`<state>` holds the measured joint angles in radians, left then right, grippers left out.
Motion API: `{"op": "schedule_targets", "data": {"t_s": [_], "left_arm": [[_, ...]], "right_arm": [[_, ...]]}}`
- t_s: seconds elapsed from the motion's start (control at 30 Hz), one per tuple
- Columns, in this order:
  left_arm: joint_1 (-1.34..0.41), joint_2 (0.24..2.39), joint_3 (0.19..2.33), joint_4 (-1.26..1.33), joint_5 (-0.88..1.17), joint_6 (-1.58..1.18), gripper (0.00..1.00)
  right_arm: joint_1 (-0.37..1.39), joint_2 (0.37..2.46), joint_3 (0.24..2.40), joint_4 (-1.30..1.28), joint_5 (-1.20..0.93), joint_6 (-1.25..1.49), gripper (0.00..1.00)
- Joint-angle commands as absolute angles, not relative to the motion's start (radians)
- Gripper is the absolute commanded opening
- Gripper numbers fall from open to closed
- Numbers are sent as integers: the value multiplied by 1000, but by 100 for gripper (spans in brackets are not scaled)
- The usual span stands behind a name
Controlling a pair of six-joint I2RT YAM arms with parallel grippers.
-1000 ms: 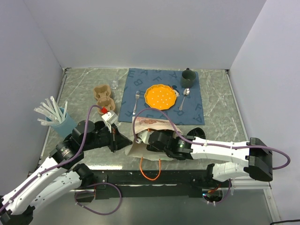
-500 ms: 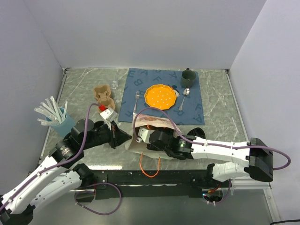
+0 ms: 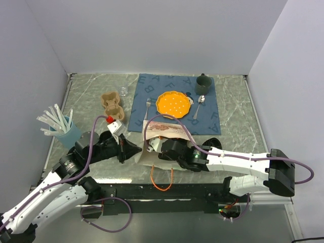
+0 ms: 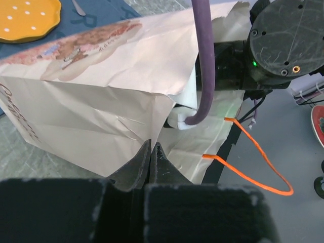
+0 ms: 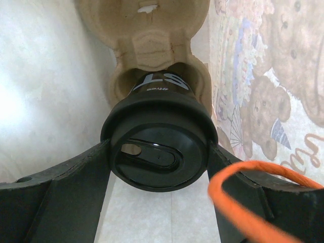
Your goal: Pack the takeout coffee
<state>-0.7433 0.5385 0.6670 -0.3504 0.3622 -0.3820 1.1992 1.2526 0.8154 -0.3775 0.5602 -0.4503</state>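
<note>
Right gripper (image 5: pixel 158 152) pinches the cup (image 5: pixel 157 83) at its top, its fingers (image 5: pixel 71 187) touching the black lid (image 5: pixel 174 129) at 9 and 3 o'clock. The lid is on the cup, its oval sip hole facing the wrist camera. The cup's lower part sits in the nearer pocket of a pulp carrier (image 5: pixel 152 30), which runs on toward 12 o'clock. Cup and carrier are both inside the bag (image 5: pixel 263 76), with its bear print at 3 o'clock and a plain pale wall at 9 o'clock. An orange handle (image 5: pixel 253 185) loops across the view at 4 o'clock. The left gripper (image 4: pixel 152 152) has its fingers pressed together on the bag's paper edge, just beside the mouth. From above, the bag stands upright near the table's (image 3: pixel 238 121) front edge. The left gripper is at the bag's 8 o'clock, the right arm reaches in from 4 o'clock, and the cup itself is hidden. On a blue mat (image 3: pixel 212 116) at the bag's 12 o'clock are an orange plate (image 3: pixel 173 104), a fork (image 3: pixel 147 109) and a spoon (image 3: pixel 199 105), with a green mug (image 3: pixel 203 82) at 1 o'clock. A second carrier (image 3: pixel 111 103) sits at 10 o'clock, and a straw cup (image 3: pixel 68 132) at 9 o'clock, well apart.
</note>
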Motion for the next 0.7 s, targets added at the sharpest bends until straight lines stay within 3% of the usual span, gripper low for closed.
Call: {"op": "schedule_targets", "data": {"t_s": [0.0,0.67], "left_arm": [[-747,509,678,-328,419,-391,1],[-747,532,663,-316,405,-456,1]], "right_arm": [[1184,1247,844,-290,673,-478,40],[1144,1222,716,-183,618,-475,41]]}}
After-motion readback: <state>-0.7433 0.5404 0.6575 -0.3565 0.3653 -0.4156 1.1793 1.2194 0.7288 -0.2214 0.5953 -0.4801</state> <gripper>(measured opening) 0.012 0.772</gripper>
